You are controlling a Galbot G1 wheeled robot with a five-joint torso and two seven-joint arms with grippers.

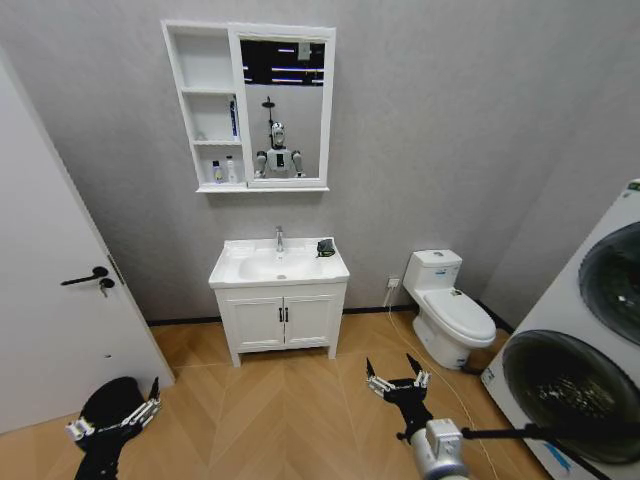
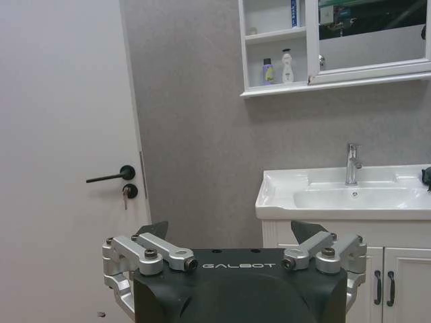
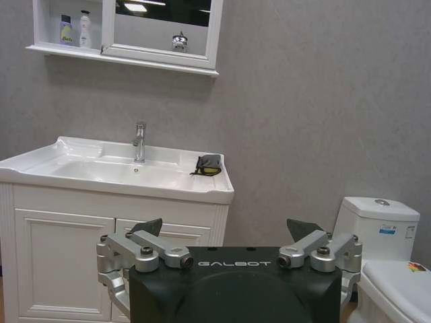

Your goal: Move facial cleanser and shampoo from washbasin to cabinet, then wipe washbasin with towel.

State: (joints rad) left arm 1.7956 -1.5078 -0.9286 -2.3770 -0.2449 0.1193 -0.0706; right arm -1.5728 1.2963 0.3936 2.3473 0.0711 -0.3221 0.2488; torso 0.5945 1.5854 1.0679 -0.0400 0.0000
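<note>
Our left gripper (image 1: 112, 420) and right gripper (image 1: 397, 379) both spread wide, holding nothing, low and well short of the washbasin (image 1: 235, 270). Towel (image 1: 326, 247) on the washbasin's right rear corner; two bottles (image 1: 224, 171) on the cabinet (image 1: 204, 108) above the washbasin

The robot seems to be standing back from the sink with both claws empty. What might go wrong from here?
The towel lies bunched at the washbasin's back corner near the wall, so a grab may pinch only a fold. Two bottles already stand close together on the cabinet's bottom shelf; hunting for them on the basin would waste time. Both the left gripper and right gripper hang open, far from the basin, so driving in could misalign.
</note>
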